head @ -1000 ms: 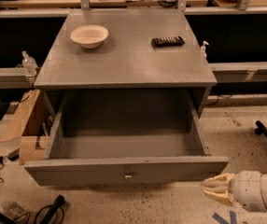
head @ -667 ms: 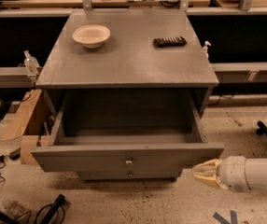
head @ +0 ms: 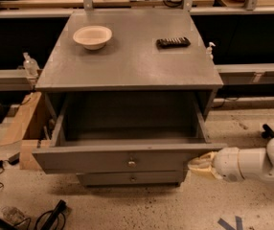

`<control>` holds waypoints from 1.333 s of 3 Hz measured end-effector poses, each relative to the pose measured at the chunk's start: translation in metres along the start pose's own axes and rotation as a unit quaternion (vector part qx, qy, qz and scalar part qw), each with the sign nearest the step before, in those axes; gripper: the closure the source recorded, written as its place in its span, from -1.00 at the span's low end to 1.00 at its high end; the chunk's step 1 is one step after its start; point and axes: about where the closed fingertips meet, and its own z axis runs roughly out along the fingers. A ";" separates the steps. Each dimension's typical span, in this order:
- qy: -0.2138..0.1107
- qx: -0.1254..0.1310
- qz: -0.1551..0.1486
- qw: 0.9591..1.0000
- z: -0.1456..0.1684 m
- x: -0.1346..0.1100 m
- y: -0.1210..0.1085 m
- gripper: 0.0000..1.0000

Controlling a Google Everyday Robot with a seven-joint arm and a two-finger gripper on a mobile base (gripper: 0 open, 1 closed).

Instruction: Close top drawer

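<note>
The top drawer [head: 127, 143] of a grey cabinet [head: 127, 61] stands partly open and shows an empty grey box. Its long flat front panel [head: 79, 159] has one small round metal knob [head: 131, 163] at centre. My gripper [head: 198, 165] comes in from the right on a white arm [head: 252, 166]. Its cream tip is against the right end of the drawer's front panel. A lower drawer front [head: 130, 178] with its own knob shows just beneath.
A cream bowl [head: 92, 36] and a black remote [head: 173, 42] lie on the cabinet top. A cardboard box [head: 24, 128] stands at the cabinet's left. Cables and black gear lie on the speckled floor at lower left. Benches run behind.
The drawer has slid inward, so less of its inside shows. My gripper has moved left and up with the front panel, staying at its right end.
</note>
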 end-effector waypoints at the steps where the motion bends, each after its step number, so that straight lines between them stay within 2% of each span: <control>1: -0.002 0.002 -0.002 1.000 0.005 -0.003 -0.009 1.00; 2: -0.005 0.008 -0.010 1.000 0.020 -0.018 -0.039 1.00; 3: -0.006 0.009 -0.010 1.000 0.019 -0.018 -0.038 1.00; 4: -0.008 0.015 -0.020 1.000 0.028 -0.035 -0.063 1.00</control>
